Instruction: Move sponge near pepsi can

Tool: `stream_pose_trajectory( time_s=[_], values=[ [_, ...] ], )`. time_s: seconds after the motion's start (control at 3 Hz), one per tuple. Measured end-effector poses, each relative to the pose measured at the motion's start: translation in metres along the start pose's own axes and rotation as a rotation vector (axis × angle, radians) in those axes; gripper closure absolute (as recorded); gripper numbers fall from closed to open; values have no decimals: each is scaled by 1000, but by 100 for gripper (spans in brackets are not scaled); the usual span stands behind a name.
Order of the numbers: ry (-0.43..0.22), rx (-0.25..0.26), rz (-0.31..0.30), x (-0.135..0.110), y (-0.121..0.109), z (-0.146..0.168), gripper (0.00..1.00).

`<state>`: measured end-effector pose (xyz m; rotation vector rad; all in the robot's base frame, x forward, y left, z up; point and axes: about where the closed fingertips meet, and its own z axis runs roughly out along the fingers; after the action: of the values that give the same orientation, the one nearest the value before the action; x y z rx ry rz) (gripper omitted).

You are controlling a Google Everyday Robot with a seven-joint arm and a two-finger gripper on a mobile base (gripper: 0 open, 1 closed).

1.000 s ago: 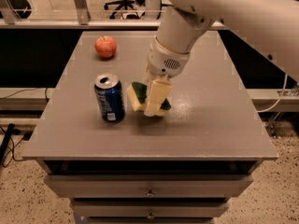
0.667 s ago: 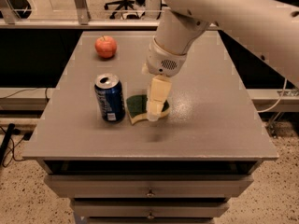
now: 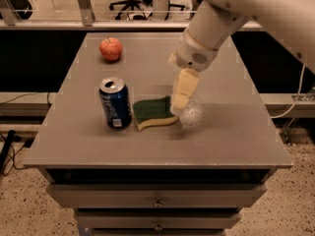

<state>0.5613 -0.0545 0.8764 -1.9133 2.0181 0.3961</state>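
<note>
Sponge (image 3: 153,113) lies on grey table (image 3: 226,136), gripper (image 3: 177,104) at its right edge.

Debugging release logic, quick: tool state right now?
Tool: open. It is raised above the end of the sponge away from the pepsi can; the sponge lies flat on the table.

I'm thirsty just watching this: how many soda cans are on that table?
1. The pepsi can stands upright at the table's front left, just left of the sponge. The pincer is at the sponge's right edge. No hidden cans seem likely.
</note>
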Motion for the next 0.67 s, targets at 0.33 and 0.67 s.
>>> stream_pose_trajectory(
  time_s=[0.33, 0.67],
  values=[
    [-151, 44, 2, 29, -15, -46, 0],
    [-280, 108, 44, 76, -26, -93, 0]
  ],
)
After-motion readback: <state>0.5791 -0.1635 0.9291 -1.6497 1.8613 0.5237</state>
